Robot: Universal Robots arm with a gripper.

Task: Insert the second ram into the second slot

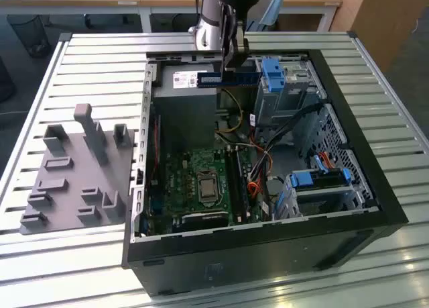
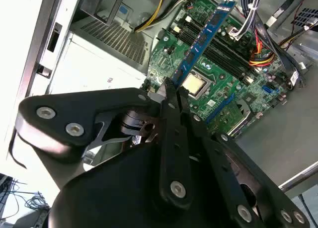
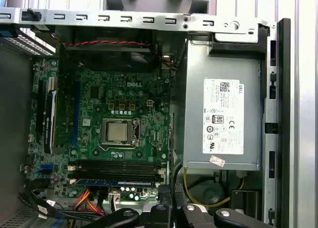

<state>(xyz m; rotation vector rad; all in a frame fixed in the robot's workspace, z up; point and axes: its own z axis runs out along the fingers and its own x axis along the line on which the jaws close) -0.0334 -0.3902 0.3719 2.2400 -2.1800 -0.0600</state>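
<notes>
The tool [image 2: 173, 89] clamps the ram [image 2: 203, 40], hanging above the open case [image 1: 268, 254], probably keeping its lower edge free for a motherboard [image 3: 119, 104] slot.

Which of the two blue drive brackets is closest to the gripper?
The blue bracket higher in the exterior view, right beside the gripper holding the memory stick; the other bracket sits lower.

The second ram [image 2: 200, 44] is blue, the motherboard [image 3: 99, 96] green, the pincer [image 2: 172, 89] black
</notes>
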